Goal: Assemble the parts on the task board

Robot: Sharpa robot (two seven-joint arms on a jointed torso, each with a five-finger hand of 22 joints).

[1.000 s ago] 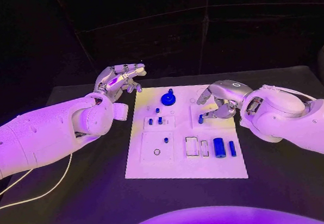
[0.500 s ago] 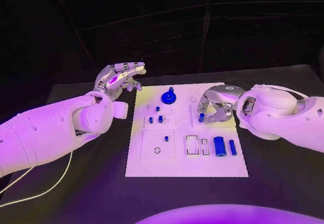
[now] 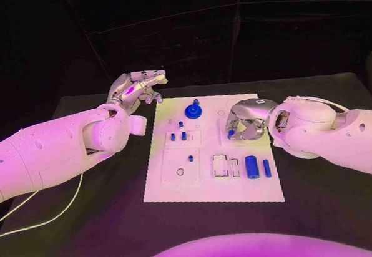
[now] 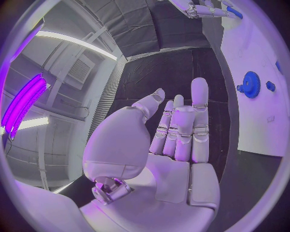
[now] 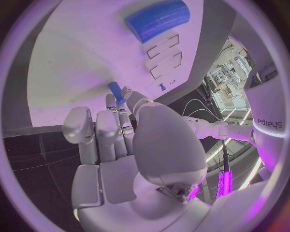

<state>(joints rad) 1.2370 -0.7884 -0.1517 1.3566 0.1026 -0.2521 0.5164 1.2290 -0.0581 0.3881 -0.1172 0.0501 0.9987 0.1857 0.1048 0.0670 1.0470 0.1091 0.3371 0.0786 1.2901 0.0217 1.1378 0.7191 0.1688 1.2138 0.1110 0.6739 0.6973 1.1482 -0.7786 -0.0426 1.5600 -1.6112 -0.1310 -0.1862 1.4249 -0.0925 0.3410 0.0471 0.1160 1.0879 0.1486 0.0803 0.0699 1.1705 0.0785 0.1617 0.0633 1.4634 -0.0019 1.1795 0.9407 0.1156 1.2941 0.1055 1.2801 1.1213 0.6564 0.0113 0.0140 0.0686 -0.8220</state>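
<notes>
Left hand (image 3: 136,87) hovering off board's far left corner, fingers loosely apart, holding nothing, well away from parts. Task board (image 3: 180,189) lying mid-table. Right hand (image 3: 244,120) over board's right side, pinching small blue peg (image 5: 115,92) at fingertips; peg's long axis seemingly pointing down toward board, tip several centimetres above white surface. Right hand nearer.
</notes>
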